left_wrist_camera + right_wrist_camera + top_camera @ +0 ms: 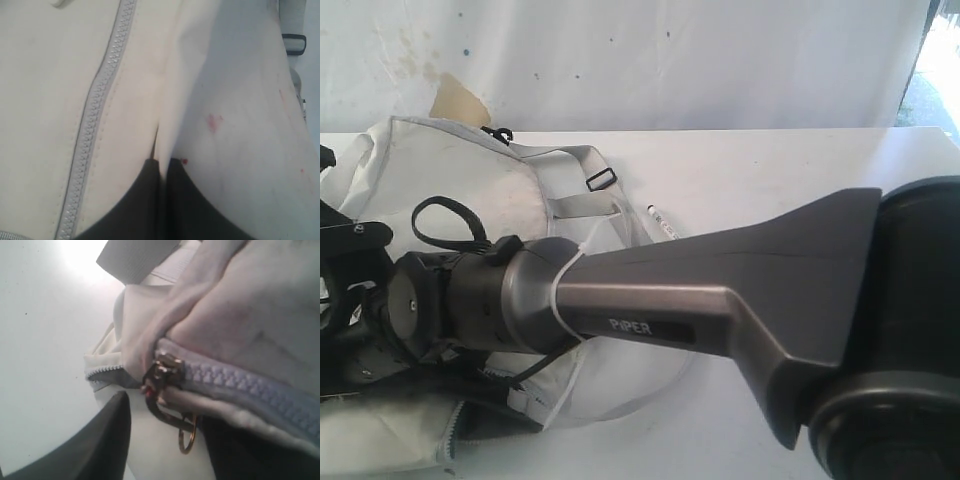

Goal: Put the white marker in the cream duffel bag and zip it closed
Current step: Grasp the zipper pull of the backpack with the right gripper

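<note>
The cream duffel bag (450, 180) lies at the left of the table, and my right arm (720, 290) reaches across it. The white marker (660, 220) rests on the tabletop just off the bag's right side, beside a grey strap (582, 165); no gripper is near it. My left gripper (162, 165) is shut on a fold of the bag's cream fabric, next to a grey zipper line (95, 125). My right gripper (167, 412) is open, its jaws either side of the brass zipper slider (162, 372) and its pull ring (187, 437), with a clear gap showing.
A black buckle (603, 179) sits on the strap near the marker. A black loop of cable rises from my right arm by the wrist. The white table (770, 170) runs to a stained white wall (620, 60) at the back.
</note>
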